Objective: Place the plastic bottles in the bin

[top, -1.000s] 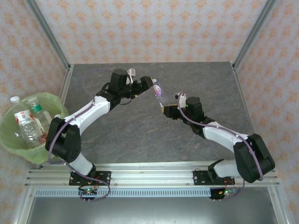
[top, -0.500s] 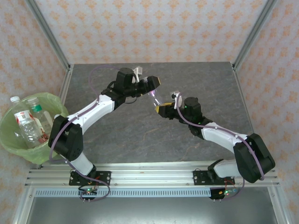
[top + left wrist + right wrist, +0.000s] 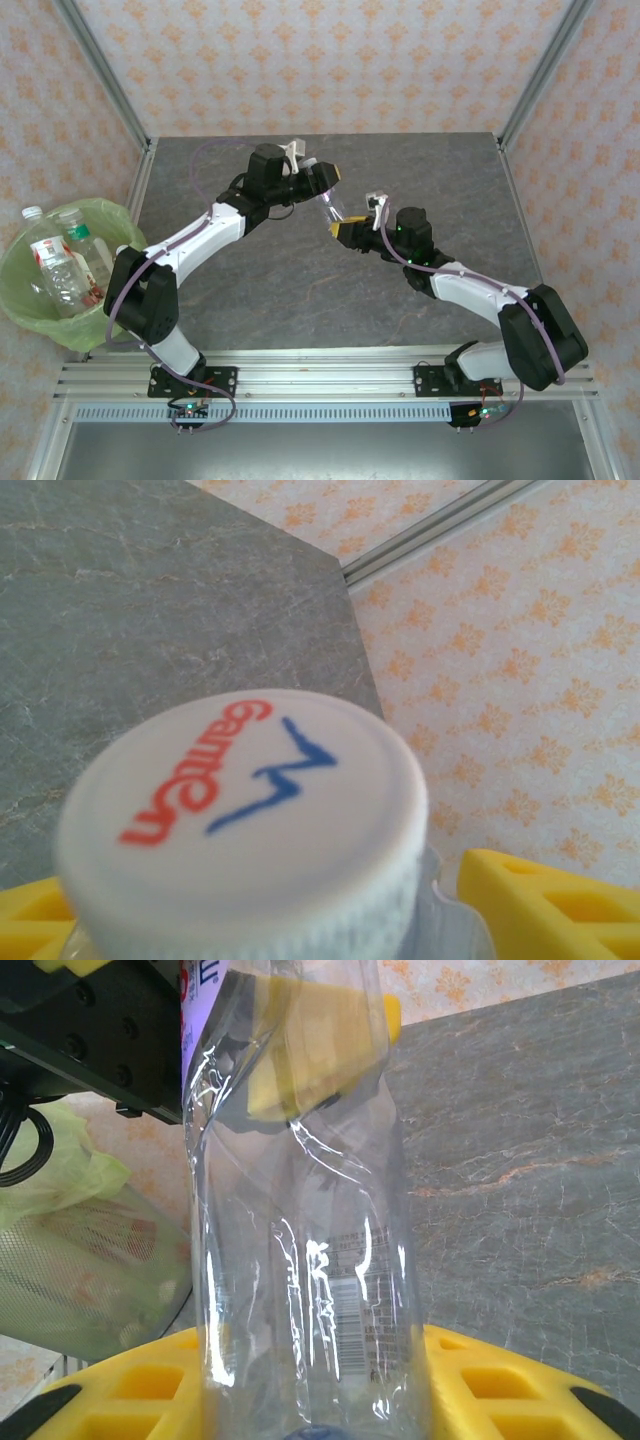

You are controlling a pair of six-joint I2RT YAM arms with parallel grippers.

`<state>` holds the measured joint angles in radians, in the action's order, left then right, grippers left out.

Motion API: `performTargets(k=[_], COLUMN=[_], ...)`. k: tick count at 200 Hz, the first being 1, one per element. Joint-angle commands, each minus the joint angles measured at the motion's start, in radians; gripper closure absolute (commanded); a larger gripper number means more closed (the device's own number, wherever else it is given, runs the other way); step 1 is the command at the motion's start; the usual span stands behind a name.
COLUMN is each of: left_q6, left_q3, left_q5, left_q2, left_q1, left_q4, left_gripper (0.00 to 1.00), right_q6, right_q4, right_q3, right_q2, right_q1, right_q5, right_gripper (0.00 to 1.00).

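Bottle [image 3: 329,207] clamped base-end between right gripper [image 3: 344,230] fingers, cap-end between left gripper [image 3: 322,185] fingers; other bottles [image 3: 55,270] sit in bin [image 3: 40,325], this one left to drop.

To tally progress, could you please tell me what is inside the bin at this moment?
The bin holds at least two clear bottles, one white-capped with a red-white label. Anything beneath them is hidden by the bottles and the folds of the green bag.

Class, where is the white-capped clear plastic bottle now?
In the top view, the clear plastic bottle is held above the middle of the grey table, between the left gripper at its capped end and the right gripper at its base.
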<state>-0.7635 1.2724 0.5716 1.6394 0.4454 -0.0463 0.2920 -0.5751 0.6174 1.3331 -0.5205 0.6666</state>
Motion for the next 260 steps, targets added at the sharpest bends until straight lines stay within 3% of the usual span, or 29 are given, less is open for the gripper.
performTargets(k=[1, 36, 157, 193, 227, 260], left_q6=[0.022, 0.045, 0.122, 0.177, 0.219, 0.288], left_q3=[-0.006, -0.015, 0.004, 0.019, 0.030, 0.049], left_q5=[0.013, -0.009, -0.102, -0.167, -0.229, -0.307], left_q2=[-0.006, -0.022, -0.054, -0.086, -0.125, -0.184], left_q1=[0.008, 0.009, 0.009, 0.008, 0.007, 0.008], left_q4=[-0.037, -0.023, 0.087, 0.158, 0.222, 0.324], left_gripper=[0.32, 0.43, 0.46, 0.46, 0.46, 0.46], right_q6=[0.019, 0.028, -0.020, -0.071, -0.047, 0.005], right_q4=[-0.064, -0.068, -0.012, 0.097, 0.146, 0.201], right_q3=[0.023, 0.022, -0.008, -0.024, -0.059, -0.057], right_q2=[0.005, 0.004, -0.085, -0.173, -0.197, -0.155], right_q1=[-0.005, -0.005, -0.006, -0.005, -0.004, -0.001], right_q5=[0.023, 0.019, -0.091, -0.315, -0.648, -0.795], right_gripper=[0.56, 0.50, 0.13, 0.00, 0.01, 0.01])
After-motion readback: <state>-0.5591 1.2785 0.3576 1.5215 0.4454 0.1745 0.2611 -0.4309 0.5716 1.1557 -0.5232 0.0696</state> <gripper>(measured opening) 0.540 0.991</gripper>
